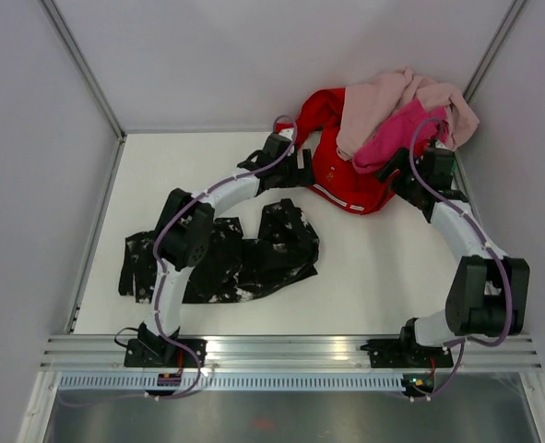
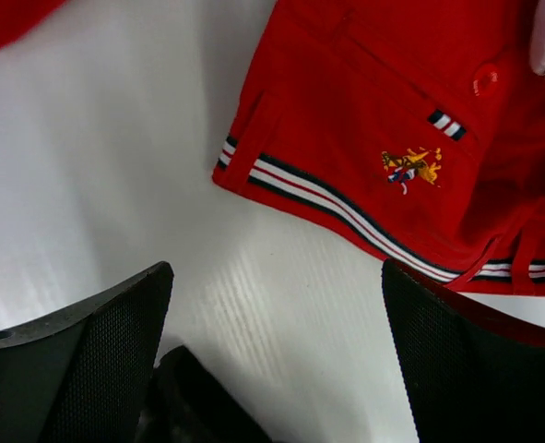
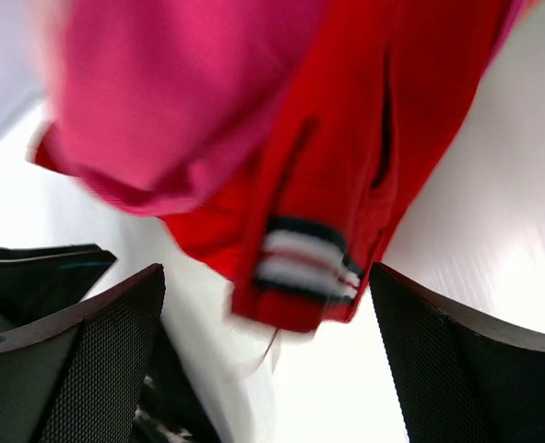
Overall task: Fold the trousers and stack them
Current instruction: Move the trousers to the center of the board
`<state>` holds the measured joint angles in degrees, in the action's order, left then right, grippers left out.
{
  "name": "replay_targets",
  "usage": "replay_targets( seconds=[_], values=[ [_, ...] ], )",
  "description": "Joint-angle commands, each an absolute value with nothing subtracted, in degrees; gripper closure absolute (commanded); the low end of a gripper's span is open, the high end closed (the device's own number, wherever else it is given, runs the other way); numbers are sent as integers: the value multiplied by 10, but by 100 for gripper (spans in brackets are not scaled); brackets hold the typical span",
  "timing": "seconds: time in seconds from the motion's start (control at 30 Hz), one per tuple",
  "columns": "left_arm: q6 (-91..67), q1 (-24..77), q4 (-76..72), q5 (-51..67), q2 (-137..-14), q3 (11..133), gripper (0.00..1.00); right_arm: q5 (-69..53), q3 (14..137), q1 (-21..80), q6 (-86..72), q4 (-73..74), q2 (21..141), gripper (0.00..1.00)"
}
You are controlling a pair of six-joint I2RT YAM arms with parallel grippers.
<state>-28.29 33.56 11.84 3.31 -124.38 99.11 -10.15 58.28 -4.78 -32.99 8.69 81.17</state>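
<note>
The trousers (image 1: 244, 258), black with white blotches, lie crumpled and spread on the near left of the white table (image 1: 373, 268). Both grippers are away from them, at the back by the clothes pile. My left gripper (image 1: 302, 171) (image 2: 277, 268) stands open over bare table, its fingers (image 2: 115, 351) empty, just short of the striped hem of the red garment (image 2: 383, 111). My right gripper (image 1: 403, 171) (image 3: 266, 269) is open too. A striped cuff of the red garment (image 3: 304, 263) lies blurred just ahead of its fingertips, with nothing gripped.
The red garment (image 1: 346, 180) and the pink clothes (image 1: 392, 129) (image 3: 161, 92) are heaped in the back right corner. Grey walls close the table on three sides. A metal rail (image 1: 290, 351) runs along the near edge by the arm bases.
</note>
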Motion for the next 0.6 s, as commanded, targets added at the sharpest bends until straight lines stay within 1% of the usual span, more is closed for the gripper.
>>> replay_targets(
  seconds=[0.0, 0.17, 0.23, 0.27, 0.3, 0.37, 0.4, 0.43, 0.57],
  values=[
    [-351, 339, 72, 109, -1290, 1034, 2, -67, 579, -29, -338, 58, 872, 2],
    [-367, 350, 55, 146, -1353, 1078, 1, -24, 689, -23, -327, 95, 990, 4],
    [-373, 352, 35, 174, -1371, 1092, 1, -14, 733, -23, -322, 100, 1012, 14],
    [-376, 355, 23, 184, -1385, 1100, 1, -12, 746, -23, -321, 98, 1026, 20],
    [-381, 356, 9, 198, -1392, 1104, 1, -8, 758, -23, -318, 97, 1032, 40],
    [-402, 359, -21, 196, -1404, 1125, 1, -4, 796, -23, -315, 88, 1043, 63],
    [-420, 359, -27, 201, -1419, 1132, 1, 13, 810, -23, -312, 91, 1047, 91],
    [-430, 359, -40, 204, -1425, 1140, 1, 20, 842, -25, -310, 92, 1049, 100],
    [-470, 359, -77, 207, -1427, 1150, 1, 47, 907, -49, -316, 65, 1050, 100]
  ],
)
